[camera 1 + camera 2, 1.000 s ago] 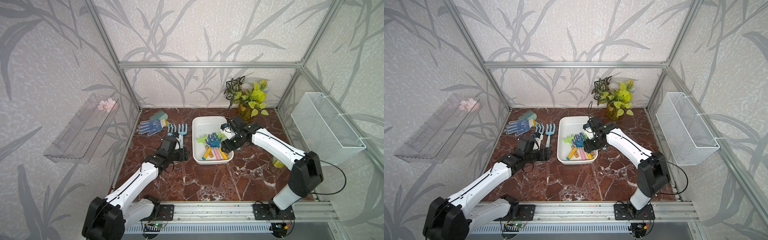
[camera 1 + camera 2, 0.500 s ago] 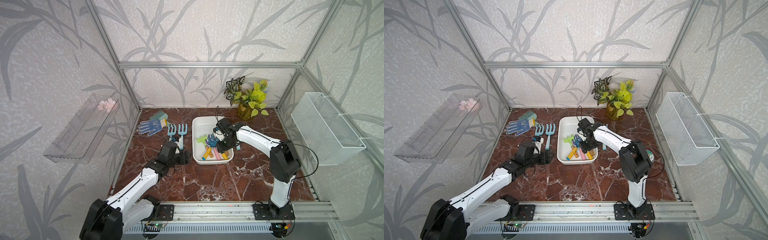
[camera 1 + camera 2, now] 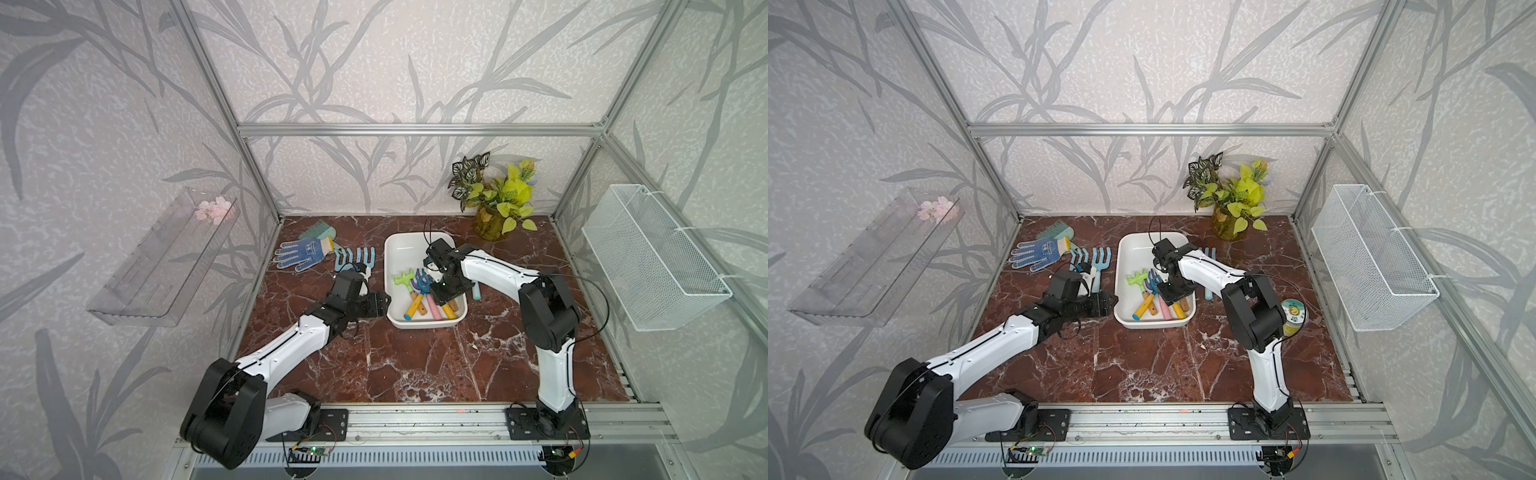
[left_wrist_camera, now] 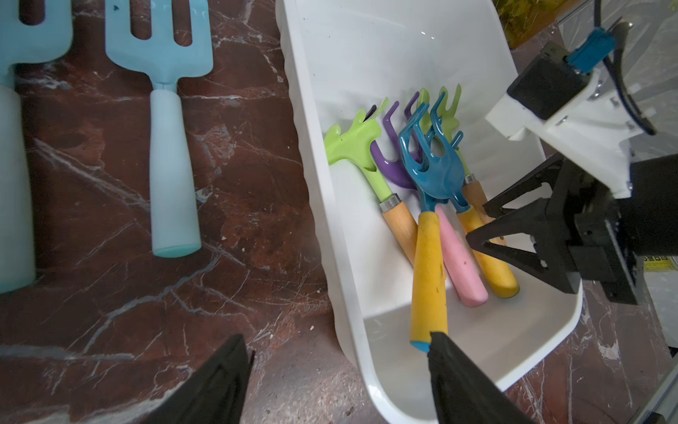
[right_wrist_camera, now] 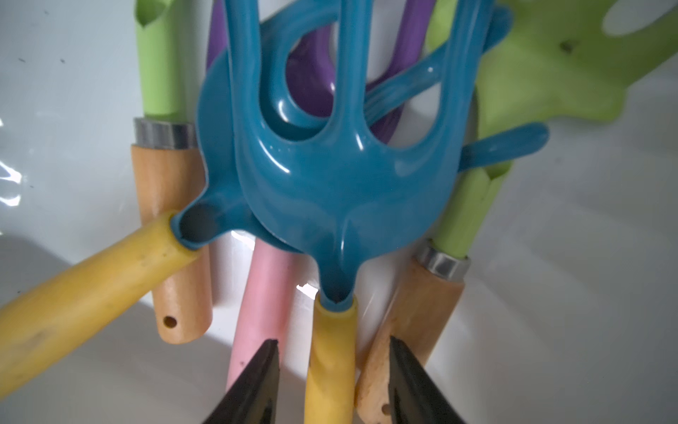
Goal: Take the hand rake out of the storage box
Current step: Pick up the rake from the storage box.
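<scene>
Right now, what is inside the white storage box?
In the storage box, five hand rakes: two blue, yellow-handled, on top; two green, wooden-handled; one purple, pink-handled. The blue heads cover much of the purple head.

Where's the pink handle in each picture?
Both top views: the pink handle lies in the storage box, toward the end nearest the robot.
Left wrist: pink handle between two yellow handles.
Right wrist: pink handle beside the yellow handle that the right pincer straddles.
Shared landmark: the blue rake heads over its top end.
</scene>
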Controlling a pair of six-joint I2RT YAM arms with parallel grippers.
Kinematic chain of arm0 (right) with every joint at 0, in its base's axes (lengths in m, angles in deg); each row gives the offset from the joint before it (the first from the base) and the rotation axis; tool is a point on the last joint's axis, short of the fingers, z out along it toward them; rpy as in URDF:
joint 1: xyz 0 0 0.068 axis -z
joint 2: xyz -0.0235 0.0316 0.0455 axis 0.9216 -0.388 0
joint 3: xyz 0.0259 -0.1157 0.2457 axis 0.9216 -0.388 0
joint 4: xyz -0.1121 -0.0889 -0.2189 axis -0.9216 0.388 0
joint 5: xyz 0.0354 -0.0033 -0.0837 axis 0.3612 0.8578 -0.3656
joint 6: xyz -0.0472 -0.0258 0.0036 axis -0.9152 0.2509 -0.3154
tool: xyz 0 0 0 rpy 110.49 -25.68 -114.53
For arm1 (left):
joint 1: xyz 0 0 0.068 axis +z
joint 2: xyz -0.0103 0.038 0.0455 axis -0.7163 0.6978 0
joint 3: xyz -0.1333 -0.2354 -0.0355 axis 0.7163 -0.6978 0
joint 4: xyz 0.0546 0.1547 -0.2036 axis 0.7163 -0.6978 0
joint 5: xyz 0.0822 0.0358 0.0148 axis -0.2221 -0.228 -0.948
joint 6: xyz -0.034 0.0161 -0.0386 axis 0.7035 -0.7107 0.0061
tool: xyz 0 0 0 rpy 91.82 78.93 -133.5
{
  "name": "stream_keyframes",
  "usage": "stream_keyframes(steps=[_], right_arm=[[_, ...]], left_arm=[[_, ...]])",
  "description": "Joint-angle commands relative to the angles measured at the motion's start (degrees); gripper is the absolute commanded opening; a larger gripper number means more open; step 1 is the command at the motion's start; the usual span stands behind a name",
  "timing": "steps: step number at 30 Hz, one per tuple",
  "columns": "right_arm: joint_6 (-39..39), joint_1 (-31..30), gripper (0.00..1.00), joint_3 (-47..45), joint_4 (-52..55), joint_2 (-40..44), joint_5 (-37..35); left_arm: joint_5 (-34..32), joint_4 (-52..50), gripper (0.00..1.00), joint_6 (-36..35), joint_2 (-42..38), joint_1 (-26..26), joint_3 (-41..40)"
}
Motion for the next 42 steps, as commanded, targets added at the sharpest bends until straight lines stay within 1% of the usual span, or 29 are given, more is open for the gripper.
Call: stream_keyframes(steps=[1, 10, 12, 14, 16, 17, 21, 23, 36, 42], right_arm=[[-0.09, -0.17, 0.48, 1.85, -0.67, -1.28, -0.61], [0.28, -0.25, 0.38, 1.79, -1.93, -3.48, 0.69], [0.49, -0.26, 0.38, 1.76, -2.11, -3.69, 1.05], [0.71, -0.26, 0.34, 1.65, -2.23, -3.71, 1.28], [0.94, -0.35, 0.32, 1.67, -2.13, -3.4, 1.53], [1.11, -0.3, 0.29, 1.66, -2.17, -3.13, 1.73], [1.5, -0.4, 0.26, 1.58, -1.76, -1.42, 1.94], [1.72, -0.49, 0.23, 1.76, -1.24, -0.58, 1.96], [3.25, -0.51, 0.18, 1.51, -0.88, 5.92, 2.91], [4.0, 0.75, 0.16, 2.11, -0.27, 10.82, 3.56]], left_arm=[[0.89, 1.07, 0.78, 0.43, 1.27, -0.11, 1.51], [0.92, 2.03, 0.78, 0.73, 1.36, -0.16, -0.36], [1.1, 2.21, 0.78, 0.71, 1.88, -0.1, -0.31], [1.27, 2.22, 0.78, 0.64, 2.31, -0.11, -0.03], [1.42, 2.14, 0.78, 0.63, 2.62, -0.1, 0.11], [1.42, 2.14, 0.78, 0.63, 2.73, -0.15, 0.16], [1.5, 2.22, 0.78, 0.63, 2.58, -0.12, -0.04], [1.5, 2.3, 0.78, 0.63, 2.69, -0.16, -0.06], [2.78, 2.09, 0.78, 0.19, 4.39, -0.14, 0.96], [3.49, 1.92, 0.77, -0.13, 5.27, -0.1, 1.46]])
